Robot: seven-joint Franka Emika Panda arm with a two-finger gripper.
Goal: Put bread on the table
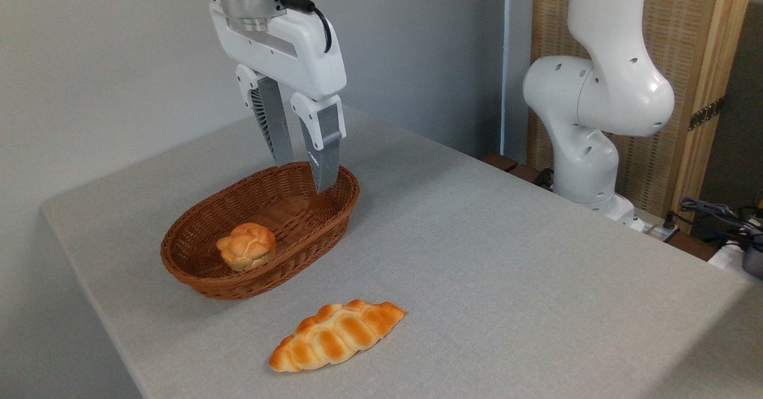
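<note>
The table [477, 256] is a broad flat surface with a light grey, finely textured, cloth-like top and a rounded corner at the left. Behind its right edge stands the arm [596, 89], built of smooth, glossy white rounded segments. Toward the left of the table rests 1 oval basket [197, 268], woven of brown wicker with a shallow, outward-flaring wall and a braided rim. The basket contains 1 item: the bread [247, 246], a small round golden-orange bun with a knotted, lumpy top and a paler base, lying on the basket floor toward its near-left end, against the near wall. The rest of the basket floor shows bare weave. Above the far end of the basket hangs the gripper [303, 175], a white housing under a metallic cylinder, carrying 2 long grey fingers [325, 160] with ribbed inner faces. The fingers are spread, with a clear gap between them and nothing held; their tips sit well above the rim, well apart from the bread. On the table just in front of the basket, not touching it, lies 1 long braided loaf [337, 334], glossy orange-brown, ridged and pointed at both ends.
</note>
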